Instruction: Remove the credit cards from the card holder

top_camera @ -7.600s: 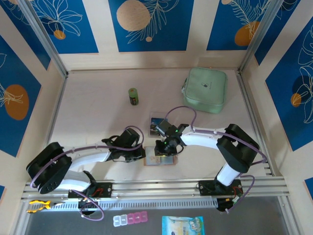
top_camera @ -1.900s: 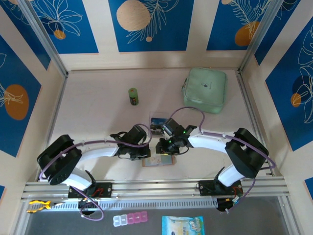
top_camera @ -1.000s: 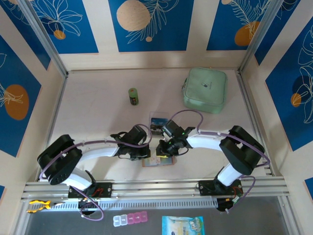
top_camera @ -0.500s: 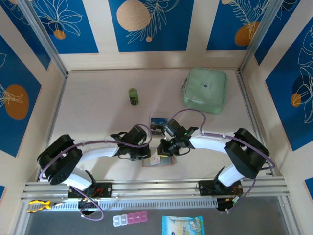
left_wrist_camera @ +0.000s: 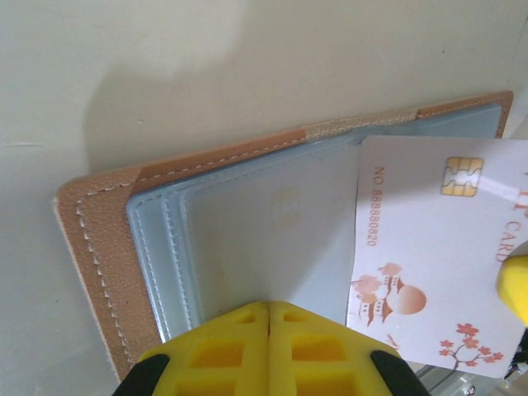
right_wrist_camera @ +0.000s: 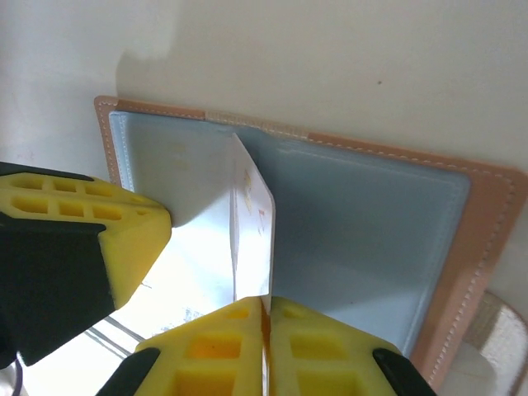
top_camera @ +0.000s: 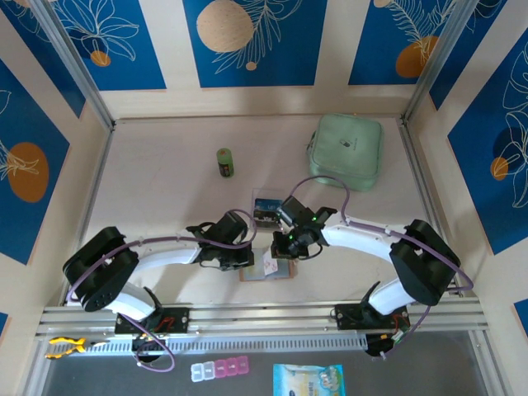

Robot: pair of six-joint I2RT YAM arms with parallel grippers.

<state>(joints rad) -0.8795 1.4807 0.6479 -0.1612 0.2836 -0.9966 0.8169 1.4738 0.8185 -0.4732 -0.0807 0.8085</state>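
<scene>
The card holder (top_camera: 266,271) lies opened flat on a pale cream bench (top_camera: 165,198), clear pockets facing up, close to the bench's near edge. The left fingers (left_wrist_camera: 266,323) are closed tight against each other, with their tips on the holder's greyish pocket at its left half. The right fingers (right_wrist_camera: 266,323) are clamped on a white card (left_wrist_camera: 429,247). The card has a gold chip and red tree prints, and it stands on edge over the holder's right half, partly out of the pocket.

Just beyond the holder, a few cards (top_camera: 266,206) in dark and blue rest in a clear tray on the bench. Further beyond and to the left of the holder stands a small green bottle (top_camera: 224,162). Well beyond and to the right of the holder lies a mint-green zip pouch (top_camera: 346,151).

Pale wooden walls (top_camera: 169,49) with blue panels (top_camera: 247,41), painted with white leaves and orange discs, close in the far and side edges. Slanted aluminium posts (top_camera: 78,74) stand at the corners. On the near side of the holder runs a metal rail (top_camera: 264,313) that carries both arm bases. Nearer still, past the rail, sit a pink pill box (top_camera: 219,369) and a blue packet (top_camera: 307,379).
</scene>
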